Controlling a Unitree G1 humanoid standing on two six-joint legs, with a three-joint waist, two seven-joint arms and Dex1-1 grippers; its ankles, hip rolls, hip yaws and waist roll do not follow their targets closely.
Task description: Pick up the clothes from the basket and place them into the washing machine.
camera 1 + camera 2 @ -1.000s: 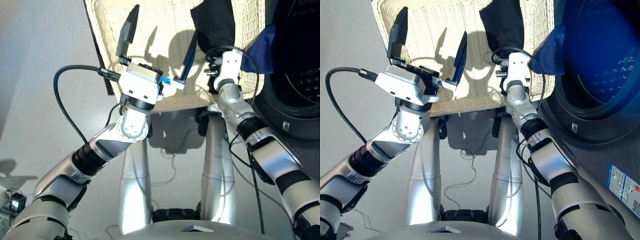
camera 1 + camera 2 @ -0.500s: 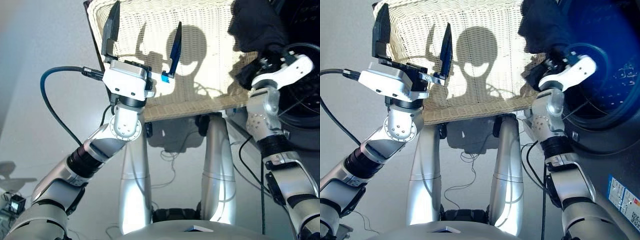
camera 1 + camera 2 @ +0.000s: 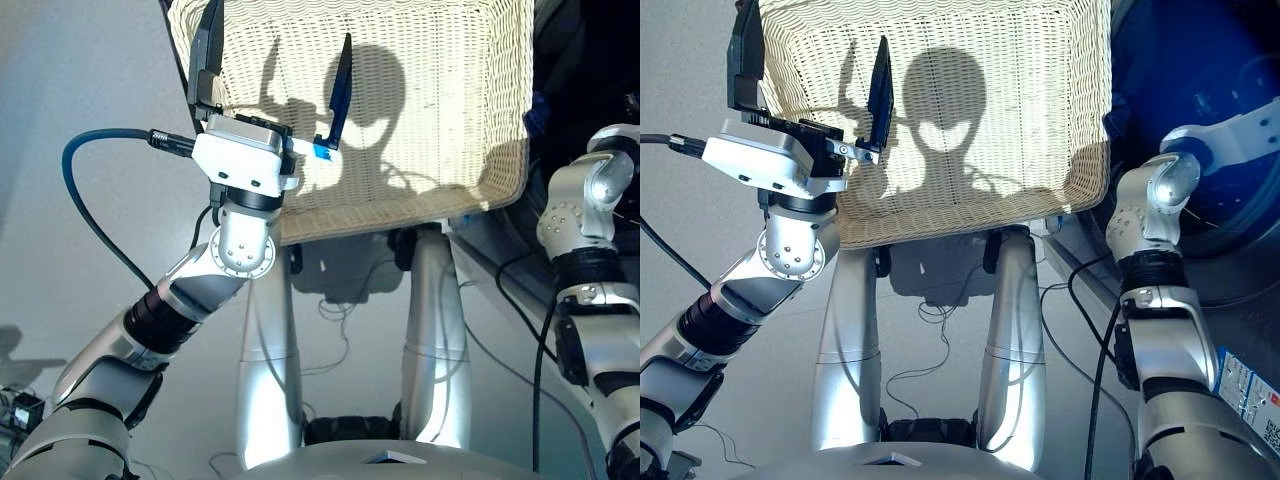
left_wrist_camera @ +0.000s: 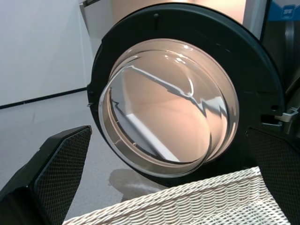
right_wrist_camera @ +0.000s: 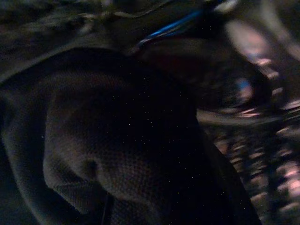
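Observation:
The cream wicker basket (image 3: 430, 100) holds no clothes that I can see. My left gripper (image 3: 272, 62) hangs open and empty over its left part, fingers (image 3: 338, 70) spread wide. In the left wrist view the washing machine's round glass door (image 4: 187, 93) stands open beyond the basket rim (image 4: 187, 206). My right arm (image 3: 1150, 200) reaches into the washing machine's drum hole (image 3: 1200, 110), so the head views do not show its gripper. A black garment (image 5: 117, 150) fills the right wrist view and hides the fingers, with the drum's perforated wall beside it. A navy blue fold (image 3: 1118, 112) shows at the drum's edge.
The basket stands on a dark frame (image 3: 405, 240) right next to the machine's front. A blue label (image 3: 1245, 375) sits low on that front. Thin cables (image 3: 345, 310) lie on the grey floor under the basket. A thick black cable (image 3: 100, 200) loops off my left wrist.
My right arm has swung right, carrying the black garment off the basket and into the drum. My left gripper has drifted left and up over the basket, still open.

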